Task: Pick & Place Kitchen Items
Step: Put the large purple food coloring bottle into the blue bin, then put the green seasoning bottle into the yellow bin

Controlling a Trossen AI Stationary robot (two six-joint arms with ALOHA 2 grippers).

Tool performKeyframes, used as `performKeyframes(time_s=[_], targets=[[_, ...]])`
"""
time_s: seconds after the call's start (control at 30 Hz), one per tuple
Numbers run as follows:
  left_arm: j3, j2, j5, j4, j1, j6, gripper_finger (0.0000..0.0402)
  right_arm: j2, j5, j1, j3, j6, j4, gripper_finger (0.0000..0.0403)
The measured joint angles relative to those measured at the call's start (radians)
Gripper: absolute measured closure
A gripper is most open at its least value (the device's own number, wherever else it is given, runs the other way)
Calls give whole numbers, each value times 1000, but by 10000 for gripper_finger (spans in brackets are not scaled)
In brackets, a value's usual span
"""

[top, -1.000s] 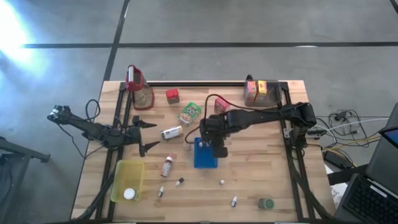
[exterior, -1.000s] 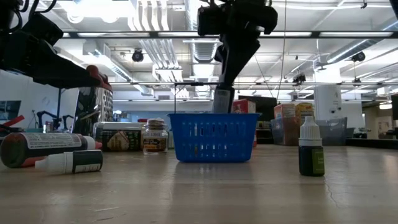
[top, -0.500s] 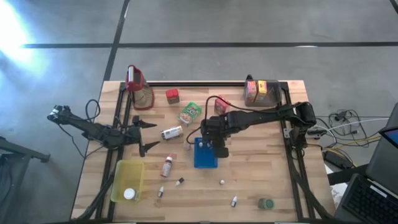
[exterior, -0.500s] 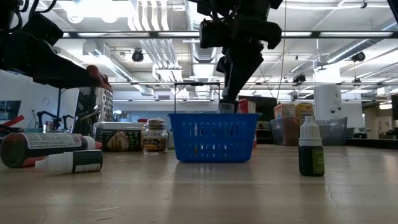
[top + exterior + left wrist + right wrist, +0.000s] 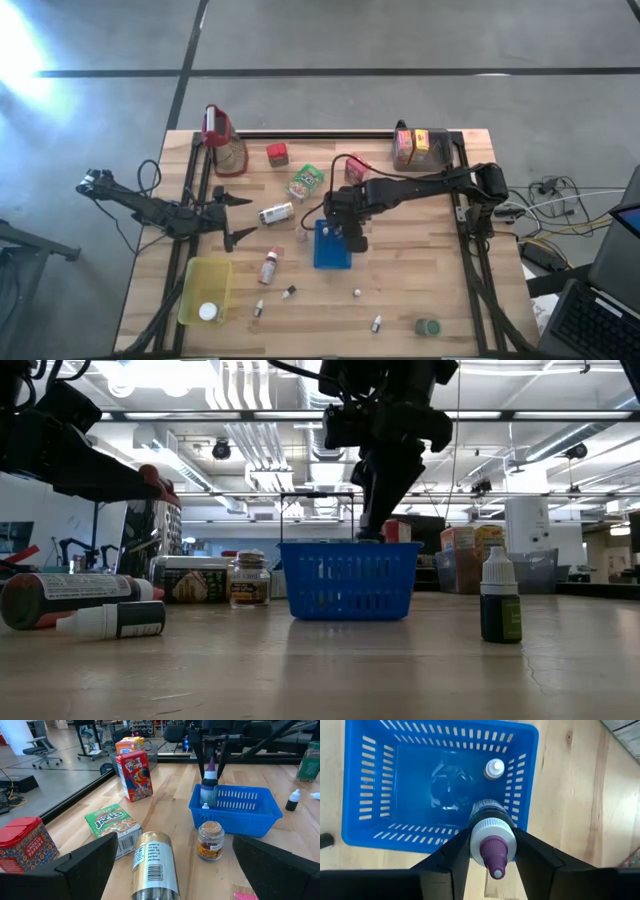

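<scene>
The right gripper (image 5: 492,851) is positioned directly above the blue tray (image 5: 331,247) near the middle of the table (image 5: 420,290), and its 2 fingers are pinched on a purple-tipped bottle (image 5: 491,837). The bottle is held upright with its base lowered inside the tray, close to one wall. In the left wrist view the same bottle (image 5: 209,782) is seen standing inside the tray's near corner, gripped from above. 1 small white-capped bottle (image 5: 494,768) is already standing on the tray floor beside it.

The left gripper (image 5: 232,217) is held over the table's left side, its fingers spread apart and empty. Just ahead of it a gold-labelled can (image 5: 152,863), a spice jar (image 5: 209,840) and a green carton (image 5: 112,821) are seen on the wood, with a red cereal box (image 5: 133,775) standing farther off. A yellow container (image 5: 205,288) sits at the front left.
</scene>
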Motion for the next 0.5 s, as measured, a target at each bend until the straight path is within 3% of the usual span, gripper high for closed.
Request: performKeyframes(time_s=[0.5], targets=[[0, 0, 0, 0, 0, 0, 2, -19, 0, 0, 14, -1, -54, 218]])
